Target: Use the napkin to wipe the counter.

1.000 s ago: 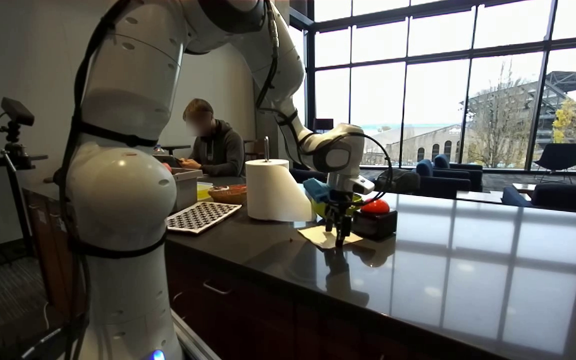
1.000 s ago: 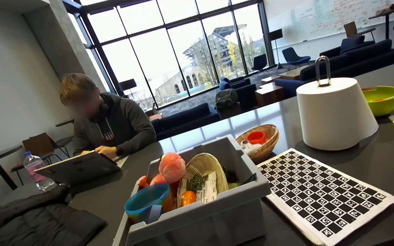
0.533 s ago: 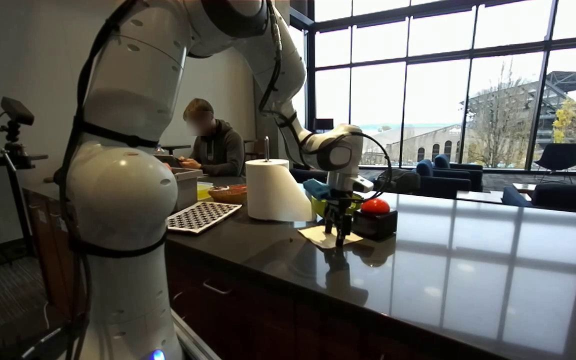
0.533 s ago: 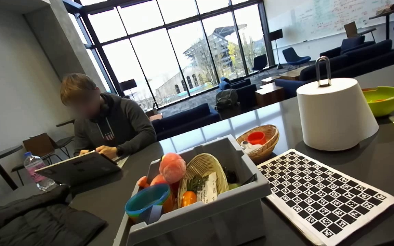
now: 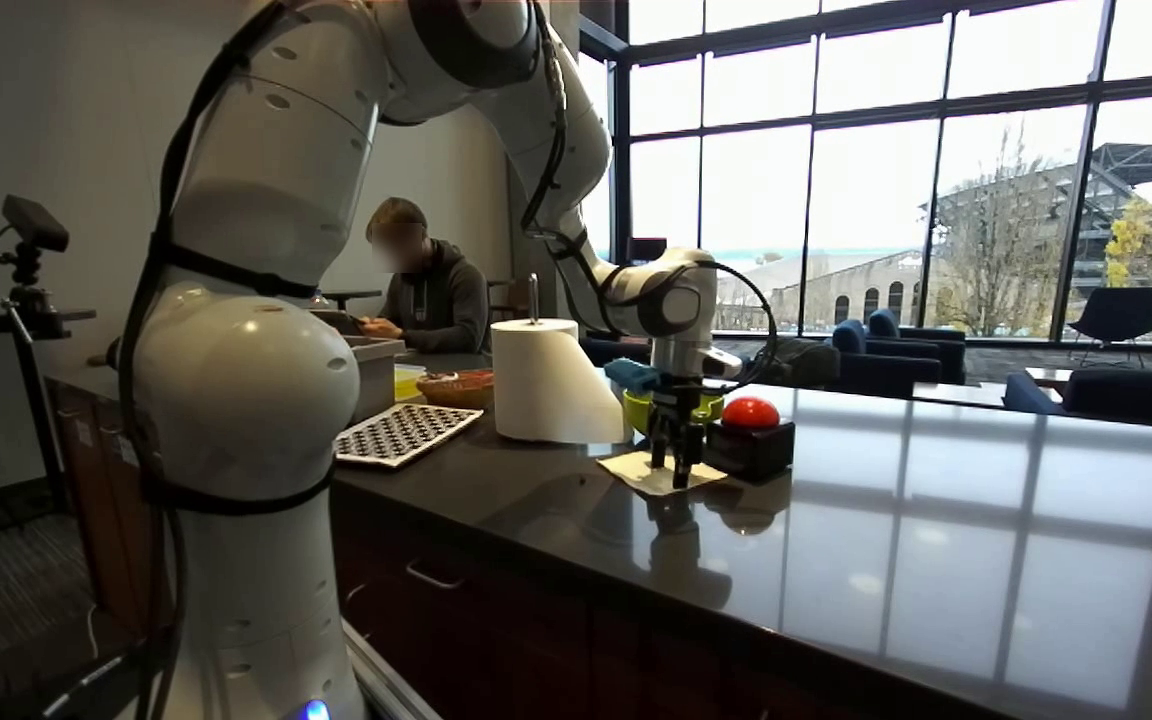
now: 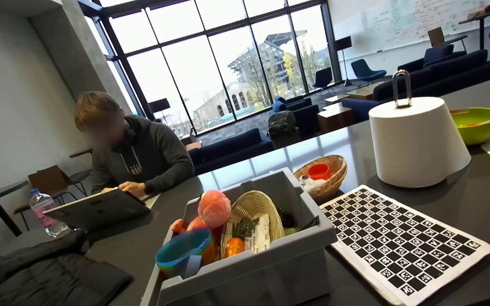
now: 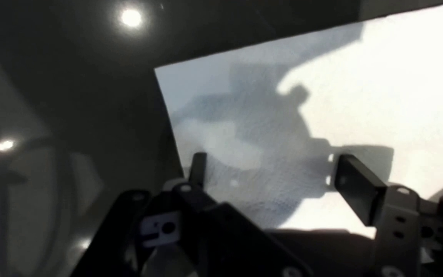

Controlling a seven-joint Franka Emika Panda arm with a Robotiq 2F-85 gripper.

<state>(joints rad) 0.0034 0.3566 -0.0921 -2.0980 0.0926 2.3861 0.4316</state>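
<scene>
Early stage, I'd say: grab not done, wipe not begun. Thin, pale cream paper napkin [image 5: 636, 473] lies flat on the long, dark, glossy countertop [image 5: 936, 580], just beside a black box with a red dome on top [image 5: 751, 447] (touching or not, can't tell). A big white tapered paper roll [image 5: 541, 390] stands near, and a lime-green bowl [image 6: 477, 127] too; neither looks needed.

Black two-finger gripper [image 7: 277, 179] points down at the napkin, low. Jaws spread well apart, nothing pinched: the wrist view shows flat paper between them, no fold gathered. One jaw shows by the napkin's edge, the other over its inner part. Contact with the napkin: can't tell.

Done, as far as shown: reach in place, gripper lined up. Left: squeeze, catch the napkin, then drag it over the countertop, so the whole wiping part. Thin and flat, so it will likely have to crumple to get caught; could slip on that gloss. Which patch to wipe isn't clear.
</scene>
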